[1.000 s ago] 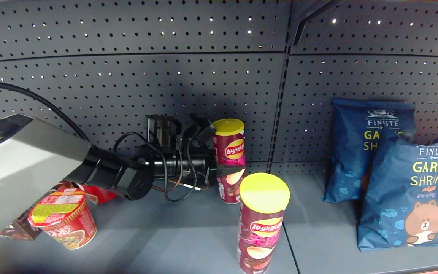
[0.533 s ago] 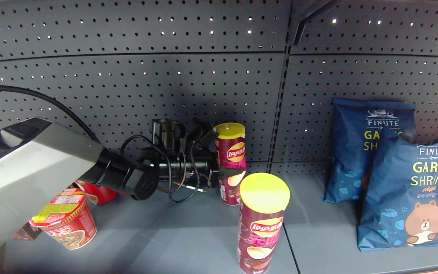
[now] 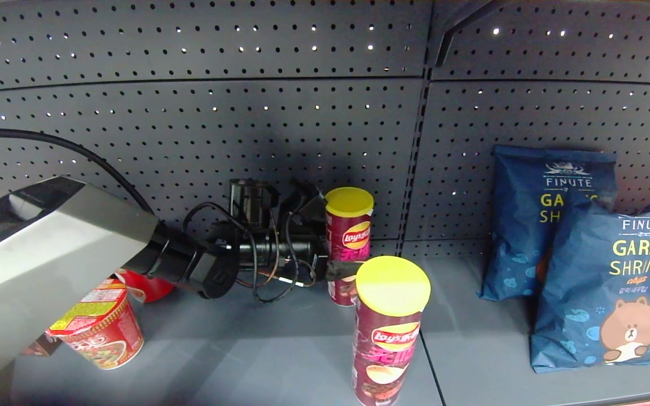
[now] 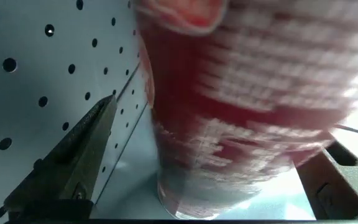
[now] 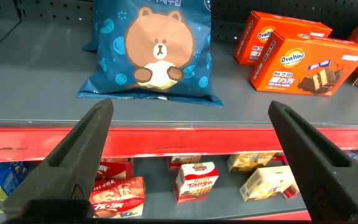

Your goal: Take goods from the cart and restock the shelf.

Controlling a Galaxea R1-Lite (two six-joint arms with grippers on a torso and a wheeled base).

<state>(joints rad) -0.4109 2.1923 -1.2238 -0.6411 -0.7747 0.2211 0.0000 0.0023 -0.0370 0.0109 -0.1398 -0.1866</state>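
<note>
Can (image 3: 352, 235) upright, within left end effector (image 3: 330, 241)

1. Shelf (image 3: 280, 344) and pegboard wall (image 3: 189, 113): smooth matt grey painted metal.
2. Front can (image 3: 387, 344), rear can (image 3: 349, 239): glossy printed wrap, smooth yellow plastic lids.
3. Blue bags (image 3: 607, 282): matt creased film.
4. Noodle cup (image 3: 99, 332): glossy wrap.
5. Orange boxes (image 5: 309, 59): glossy cardboard.

We are seeing white and yellow lettering running across the blue snack bags (image 3: 607, 293). A round red-and-yellow logo is sitting on the front chip can (image 3: 388, 338) and the rear chip can (image 3: 350, 237). Logos are fronting the orange boxes (image 5: 309, 59), and fine print is covering the noodle cup (image 3: 96, 330).
</note>
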